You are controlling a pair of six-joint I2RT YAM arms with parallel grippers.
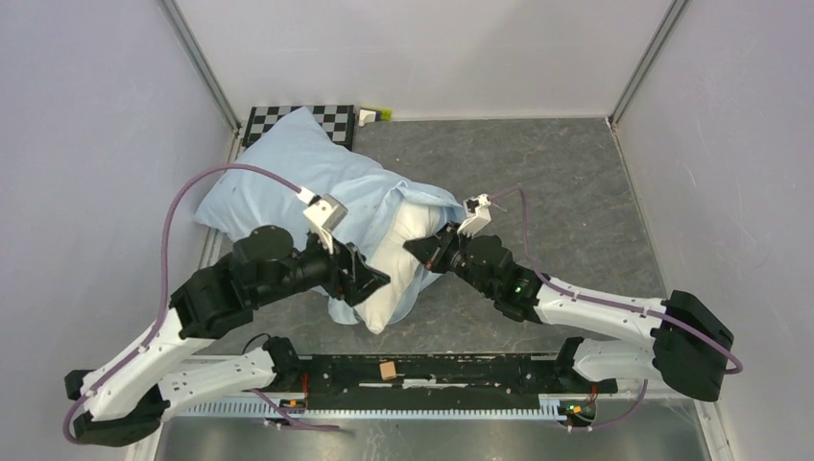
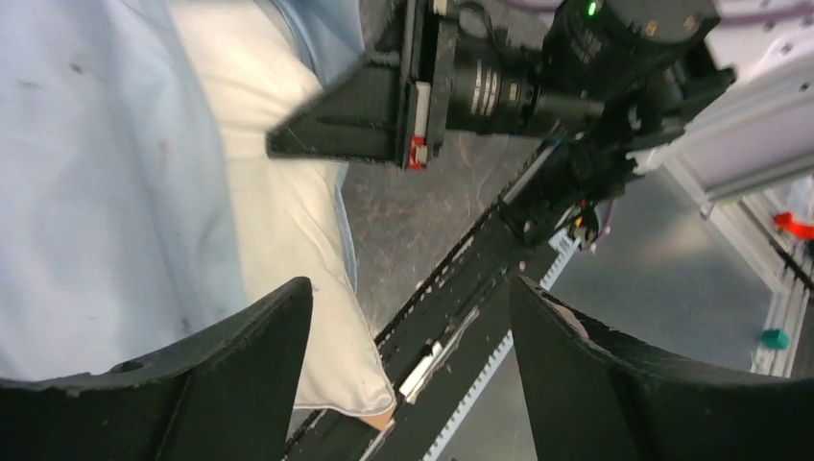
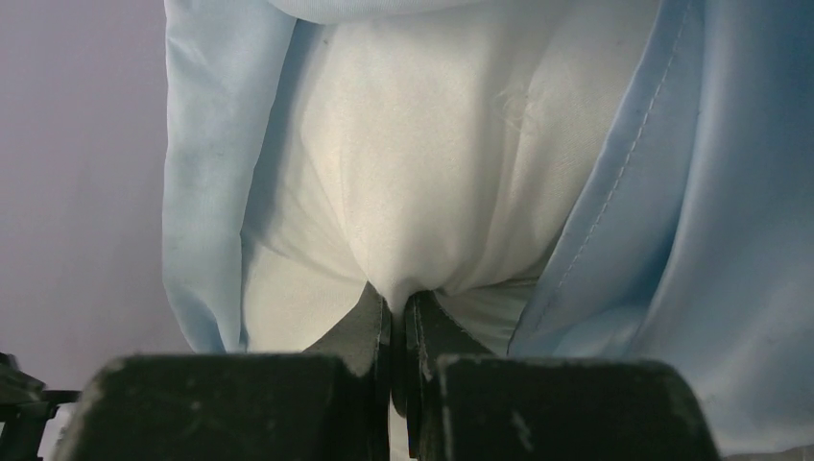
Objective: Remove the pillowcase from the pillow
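Note:
The pillow (image 1: 395, 261) lies left of centre, and its cream-white end sticks out of the pale blue pillowcase (image 1: 288, 168) toward the near edge. My right gripper (image 1: 423, 248) is shut on a pinch of the pillow's white fabric (image 3: 422, 182); its tips (image 3: 398, 305) meet there, with the pillowcase's open hem (image 3: 672, 250) hanging on both sides. My left gripper (image 1: 376, 281) is open at the left side of the exposed end. In the left wrist view its gap (image 2: 413, 322) holds nothing, with the pillow's corner (image 2: 322, 317) and pillowcase (image 2: 86, 192) beside its left finger (image 2: 254, 360).
A checkerboard (image 1: 336, 117) and a small yellow-white object (image 1: 374, 115) sit at the back wall. A black rail (image 1: 451, 371) with a tan block (image 1: 388, 369) runs along the near edge. Grey walls enclose the table on three sides.

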